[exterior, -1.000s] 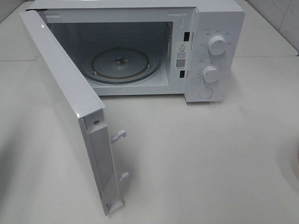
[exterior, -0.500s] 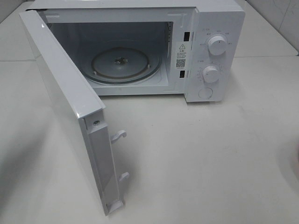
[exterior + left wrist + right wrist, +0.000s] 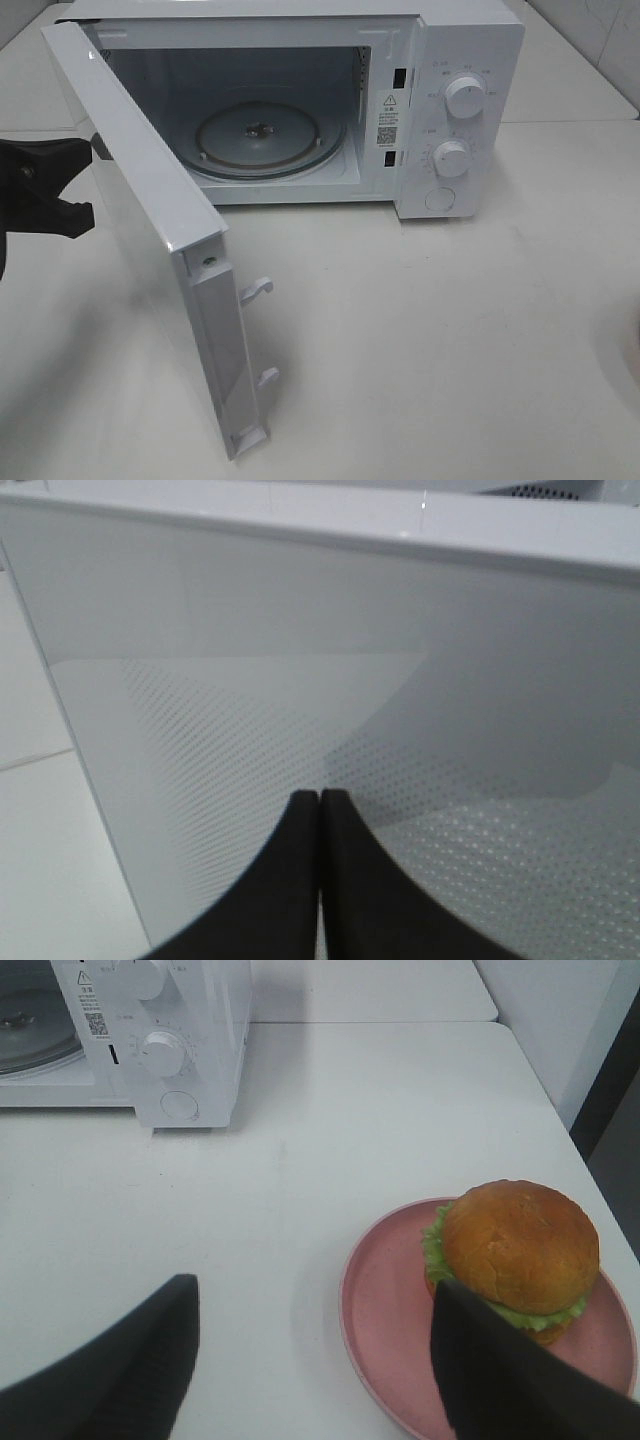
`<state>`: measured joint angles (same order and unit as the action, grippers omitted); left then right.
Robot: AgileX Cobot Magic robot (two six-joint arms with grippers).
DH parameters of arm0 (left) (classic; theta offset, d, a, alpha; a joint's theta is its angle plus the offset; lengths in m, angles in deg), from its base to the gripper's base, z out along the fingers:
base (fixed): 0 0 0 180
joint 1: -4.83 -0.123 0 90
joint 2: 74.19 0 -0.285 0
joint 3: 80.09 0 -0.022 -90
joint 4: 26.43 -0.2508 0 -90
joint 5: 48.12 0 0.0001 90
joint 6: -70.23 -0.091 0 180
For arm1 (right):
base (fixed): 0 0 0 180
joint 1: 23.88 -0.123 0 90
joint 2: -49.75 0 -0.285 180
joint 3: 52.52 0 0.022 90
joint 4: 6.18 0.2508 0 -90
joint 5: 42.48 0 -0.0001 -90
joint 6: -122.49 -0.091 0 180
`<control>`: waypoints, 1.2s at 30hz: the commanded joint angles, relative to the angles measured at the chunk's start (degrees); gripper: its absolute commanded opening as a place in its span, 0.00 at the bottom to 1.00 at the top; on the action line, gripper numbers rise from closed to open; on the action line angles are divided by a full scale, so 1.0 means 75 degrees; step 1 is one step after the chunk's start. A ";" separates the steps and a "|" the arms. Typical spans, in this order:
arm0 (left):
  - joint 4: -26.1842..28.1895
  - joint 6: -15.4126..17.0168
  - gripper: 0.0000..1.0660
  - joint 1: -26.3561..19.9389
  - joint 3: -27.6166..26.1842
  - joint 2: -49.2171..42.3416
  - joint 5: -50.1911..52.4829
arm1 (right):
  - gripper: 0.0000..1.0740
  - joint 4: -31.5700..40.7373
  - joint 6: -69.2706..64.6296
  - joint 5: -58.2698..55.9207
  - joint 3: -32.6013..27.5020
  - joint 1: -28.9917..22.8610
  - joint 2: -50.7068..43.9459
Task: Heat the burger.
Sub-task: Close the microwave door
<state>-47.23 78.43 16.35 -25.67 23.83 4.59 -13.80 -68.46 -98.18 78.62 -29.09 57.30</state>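
Note:
The burger [image 3: 515, 1250], with a golden-brown bun and a green lettuce edge, sits on a pink plate [image 3: 385, 1310] in the right wrist view; it is out of the exterior high view. My right gripper [image 3: 315, 1360] is open and empty just above the table. One finger [image 3: 500, 1380] stands in front of the plate, the other is over bare table. My left gripper [image 3: 318, 805] is shut and empty, with its tips at the outer face of the open microwave door [image 3: 400, 660]. It also shows at the left edge of the exterior high view [image 3: 92, 150].
The white microwave [image 3: 460, 60] stands at the back of the table, its door [image 3: 140, 200] swung wide to the front left. The glass turntable [image 3: 265, 135] inside is bare. Two knobs [image 3: 466, 97] are on its right panel. The table's edge [image 3: 560, 1110] runs close to the plate.
My left gripper has come into the exterior high view from the left, up to the door's outer face. The door and the microwave have not visibly moved.

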 commanded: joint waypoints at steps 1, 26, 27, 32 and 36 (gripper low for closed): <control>0.0092 0.0008 0.00 0.0160 -0.0138 0.0053 0.0099 | 0.59 0.0015 0.0122 0.0061 -0.0008 0.0046 -0.0206; 0.1520 -0.0168 0.00 0.2139 -0.2468 0.1788 -0.0542 | 0.59 0.0015 0.0122 0.0061 -0.0008 0.0046 -0.0206; 0.1520 -0.0168 0.00 0.2139 -0.2468 0.1788 -0.0542 | 0.59 0.0015 0.0122 0.0061 -0.0008 0.0046 -0.0206; 0.1841 -0.0183 0.00 0.2391 -0.3209 0.2154 -0.0856 | 0.59 0.0015 0.0122 0.0061 -0.0008 0.0046 -0.0206; 0.1925 -0.0183 0.00 0.2574 -0.3866 0.2498 -0.1207 | 0.59 0.0015 0.0122 0.0061 -0.0008 0.0046 -0.0206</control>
<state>-33.82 77.11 34.80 -51.97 41.60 -3.15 -13.80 -68.46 -98.18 78.62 -29.09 57.30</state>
